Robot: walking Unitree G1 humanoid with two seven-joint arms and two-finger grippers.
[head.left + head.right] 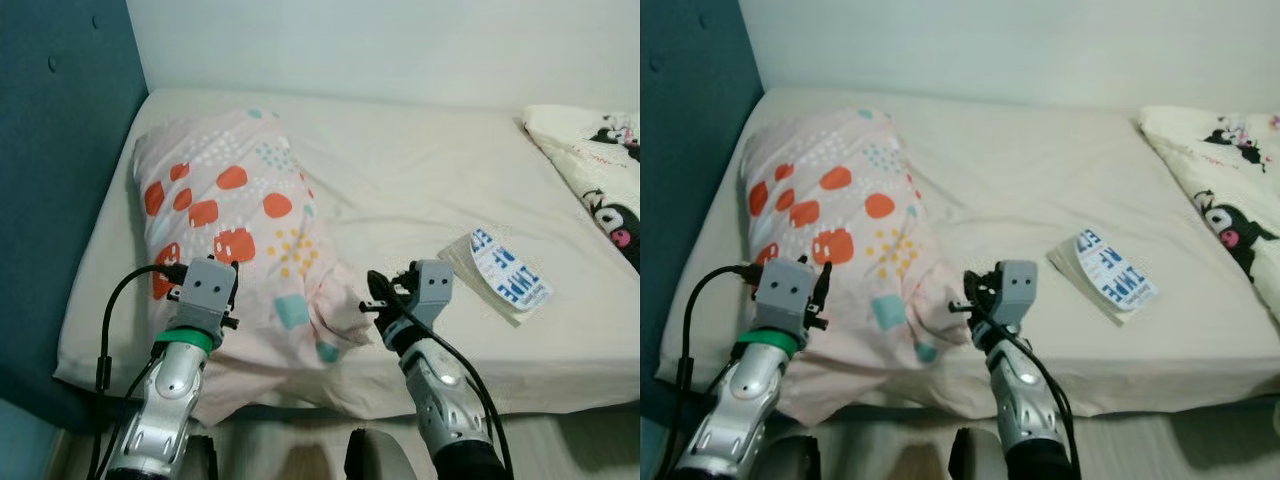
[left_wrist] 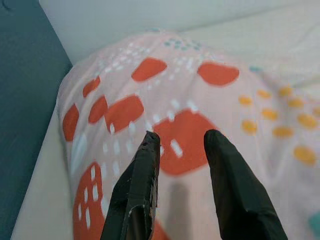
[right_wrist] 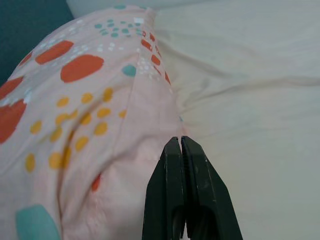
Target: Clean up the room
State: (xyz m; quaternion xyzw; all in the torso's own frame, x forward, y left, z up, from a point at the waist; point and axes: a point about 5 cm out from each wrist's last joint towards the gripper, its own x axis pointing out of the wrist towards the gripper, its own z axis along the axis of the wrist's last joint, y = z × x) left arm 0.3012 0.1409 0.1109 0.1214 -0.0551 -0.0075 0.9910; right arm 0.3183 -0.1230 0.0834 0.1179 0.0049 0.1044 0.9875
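On the bed (image 1: pixel 420 190), from my head cameras, the pillow (image 1: pixel 235 230) lies by both grippers. My left wrist camera shows the left gripper (image 2: pixel 180 142) open above it. My right wrist camera shows the right gripper (image 3: pixel 181 145) closed at its edge.

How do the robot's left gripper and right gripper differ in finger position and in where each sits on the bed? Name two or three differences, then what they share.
The left gripper has its fingers apart; the right gripper has its fingers pressed together. The left gripper hovers over the pillow and its orange patches; the right gripper sits at the pillow's edge, beside the cream sheet. Both have two black fingers and point across the bed.
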